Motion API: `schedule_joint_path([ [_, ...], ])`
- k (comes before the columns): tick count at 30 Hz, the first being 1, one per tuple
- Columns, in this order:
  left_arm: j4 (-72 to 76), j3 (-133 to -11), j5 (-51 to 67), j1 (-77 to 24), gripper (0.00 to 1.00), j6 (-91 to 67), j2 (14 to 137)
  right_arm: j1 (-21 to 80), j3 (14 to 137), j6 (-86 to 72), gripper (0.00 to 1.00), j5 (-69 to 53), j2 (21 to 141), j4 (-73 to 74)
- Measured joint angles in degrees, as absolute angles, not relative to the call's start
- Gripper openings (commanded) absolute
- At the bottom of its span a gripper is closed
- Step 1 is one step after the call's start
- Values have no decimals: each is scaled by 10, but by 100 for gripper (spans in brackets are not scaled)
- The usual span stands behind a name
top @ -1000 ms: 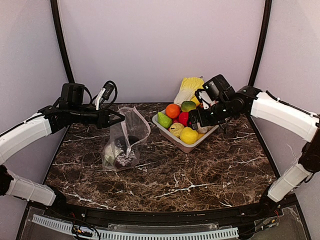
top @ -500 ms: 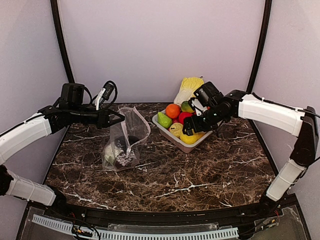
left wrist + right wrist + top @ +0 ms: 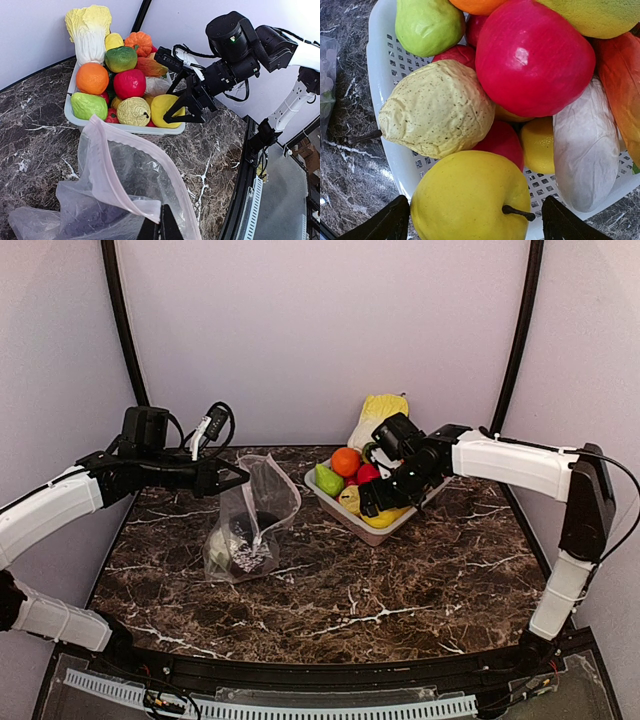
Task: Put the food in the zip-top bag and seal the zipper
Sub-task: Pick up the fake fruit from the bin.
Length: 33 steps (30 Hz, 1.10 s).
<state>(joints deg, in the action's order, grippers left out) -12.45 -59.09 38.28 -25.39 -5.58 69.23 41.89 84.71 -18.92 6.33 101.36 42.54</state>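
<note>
The clear zip-top bag (image 3: 262, 502) stands open on the marble table, its pink zipper (image 3: 115, 165) strip forming a wide mouth. My left gripper (image 3: 160, 222) is shut on that strip at the near edge, holding the mouth up. Inside the bag lie a white cauliflower (image 3: 220, 543) and a dark purple piece (image 3: 250, 558). My right gripper (image 3: 475, 222) is open low over the tray, one finger on each side of a yellow apple-shaped fruit (image 3: 470, 200) with a brown stem. A small lemon (image 3: 540, 145) lies just behind that fruit.
The pale perforated tray (image 3: 372, 534) holds several more toy pieces: a red apple (image 3: 530, 55), a wrinkled pale fruit (image 3: 437, 107), a green pear (image 3: 328, 480), an orange (image 3: 346, 461) and a napa cabbage (image 3: 378, 415). Purple walls close the back and sides.
My right arm has swung left and dropped into the tray, bringing its fingers down around the yellow fruit and narrowing them slightly. The left arm and bag have not moved.
</note>
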Motion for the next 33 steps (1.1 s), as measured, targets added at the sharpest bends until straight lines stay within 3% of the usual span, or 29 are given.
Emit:
schedule_joint_path([
  [33,-125,-591,383,-254,1,-56,692,418,849,-187,67,82,1012,419],
])
